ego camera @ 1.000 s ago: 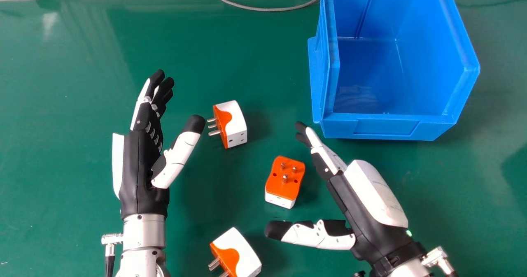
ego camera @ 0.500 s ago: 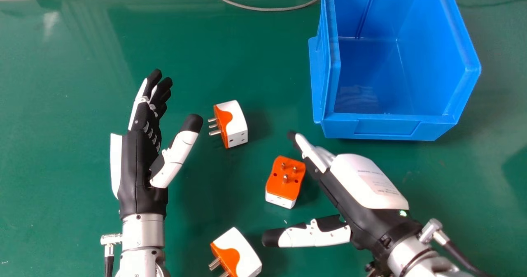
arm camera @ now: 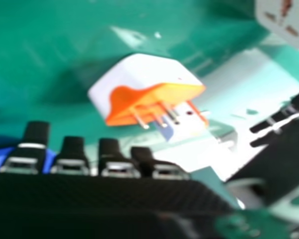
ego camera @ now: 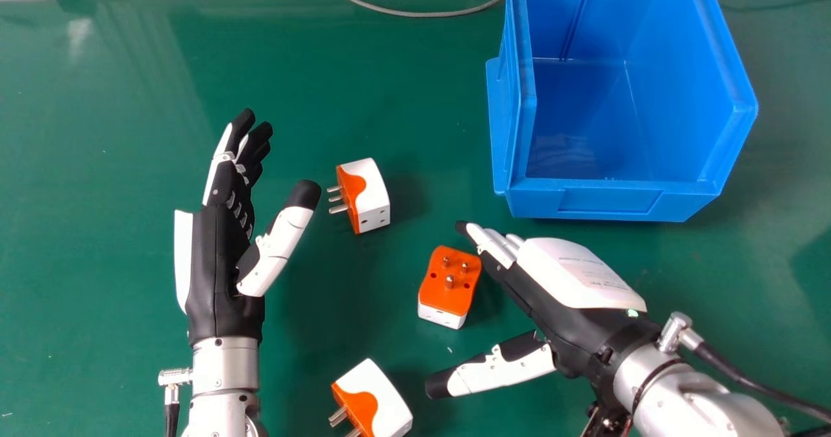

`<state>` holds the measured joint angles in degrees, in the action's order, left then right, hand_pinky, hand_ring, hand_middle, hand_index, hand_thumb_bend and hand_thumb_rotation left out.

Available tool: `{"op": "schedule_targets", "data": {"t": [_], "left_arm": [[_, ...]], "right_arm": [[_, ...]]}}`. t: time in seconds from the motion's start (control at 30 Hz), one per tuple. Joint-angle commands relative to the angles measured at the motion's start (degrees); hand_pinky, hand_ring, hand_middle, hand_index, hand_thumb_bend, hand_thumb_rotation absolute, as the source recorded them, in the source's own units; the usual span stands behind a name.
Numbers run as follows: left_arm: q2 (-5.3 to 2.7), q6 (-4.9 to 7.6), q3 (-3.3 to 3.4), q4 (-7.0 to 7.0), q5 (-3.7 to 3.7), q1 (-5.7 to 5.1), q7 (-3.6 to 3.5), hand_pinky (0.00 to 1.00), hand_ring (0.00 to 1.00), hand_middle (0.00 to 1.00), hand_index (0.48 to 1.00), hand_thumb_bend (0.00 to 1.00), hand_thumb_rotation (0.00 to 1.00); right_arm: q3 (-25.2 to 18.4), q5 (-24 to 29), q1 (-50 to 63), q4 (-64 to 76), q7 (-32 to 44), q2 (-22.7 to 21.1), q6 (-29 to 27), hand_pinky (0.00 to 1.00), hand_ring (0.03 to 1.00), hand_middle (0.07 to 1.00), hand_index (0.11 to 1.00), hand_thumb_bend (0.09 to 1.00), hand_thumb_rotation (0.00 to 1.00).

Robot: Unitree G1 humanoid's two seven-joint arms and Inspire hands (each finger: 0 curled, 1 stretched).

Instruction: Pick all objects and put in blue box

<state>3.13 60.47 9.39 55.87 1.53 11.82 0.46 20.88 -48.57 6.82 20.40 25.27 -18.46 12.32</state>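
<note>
As the rightmost adapter (ego camera: pixel 449 297) is flanked by the right hand (ego camera: pixel 552 320), released and empty, a pickup is seemingly intended. Next, the adapter should be clasped.

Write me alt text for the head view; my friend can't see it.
The open right robot hand is beside the middle plug adapter, orange and white, prongs up, on a green table; a far adapter and a near adapter lie with prongs pointing leftward. The open left robot hand is at left, a blue box at upper right.
</note>
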Motion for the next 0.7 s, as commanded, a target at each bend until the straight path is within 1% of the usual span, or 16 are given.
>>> {"op": "schedule_targets", "data": {"t": [0.0,0.07,0.13,0.17,0.2,0.23,0.33,0.43,0.5,0.67], "left_arm": [[0.07,0.80,-0.16,-0.30,-0.63,0.25,0.28,0.94,0.90,0.89,0.900,0.87,0.59],[0.04,0.66,-0.13,-0.33,-0.72,0.18,0.42,0.94,0.90,0.89,0.899,0.87,0.59],[-0.07,0.52,-0.12,-0.47,-0.32,0.12,-0.08,0.94,0.90,0.89,0.897,0.88,0.60],[-0.10,0.54,-0.12,-0.47,-0.28,0.11,-0.16,0.94,0.90,0.89,0.897,0.88,0.60],[-0.07,0.65,-0.09,-0.40,-0.45,0.12,0.00,0.95,0.90,0.89,0.898,0.88,0.59],[-0.07,0.74,-0.04,-0.29,-0.69,0.16,0.32,0.95,0.90,0.89,0.898,0.88,0.59],[-0.21,0.68,0.02,-0.20,-0.39,0.23,0.16,0.95,0.90,0.89,0.897,0.88,0.60],[-0.10,0.87,0.04,0.09,-0.67,0.38,0.41,0.95,0.90,0.89,0.897,0.88,0.60],[-0.25,0.54,-0.01,-0.24,-0.36,0.28,0.16,0.95,0.90,0.89,0.896,0.88,0.60],[-0.15,0.74,-0.10,-0.39,-0.92,0.16,0.67,0.95,0.90,0.89,0.895,0.88,0.60]], "right_arm": [[0.5,-1.3,-1.8,2.1,0.8,-0.4,0.7,0.92,0.985,0.983,0.986,0.797,0.57],[0.8,-2.3,-2.4,2.4,1.5,-0.5,1.2,0.92,0.981,0.980,0.983,0.796,0.56],[1.2,-3.0,-2.9,2.9,2.5,-0.5,1.8,0.92,0.974,0.974,0.980,0.797,0.54],[1.3,-3.1,-3.2,3.1,2.9,-0.5,2.0,0.92,0.967,0.968,0.976,0.798,0.53],[1.4,-3.2,-3.4,3.2,3.1,-0.5,2.2,0.92,0.965,0.966,0.975,0.798,0.53],[1.6,-3.5,-3.7,3.3,3.4,-0.6,2.3,0.91,0.961,0.962,0.972,0.798,0.52],[2.2,-4.5,-4.9,3.4,4.3,-0.3,2.9,0.91,0.951,0.953,0.966,0.800,0.50],[2.7,-5.2,-6.1,3.3,4.9,0.2,3.6,0.90,0.946,0.948,0.961,0.804,0.49],[3.0,-5.5,-7.0,3.2,5.2,0.5,3.9,0.88,0.935,0.939,0.952,0.815,0.45],[4.4,-7.3,-9.1,1.8,4.4,1.4,4.6,0.87,0.924,0.928,0.942,0.828,0.40]]}}
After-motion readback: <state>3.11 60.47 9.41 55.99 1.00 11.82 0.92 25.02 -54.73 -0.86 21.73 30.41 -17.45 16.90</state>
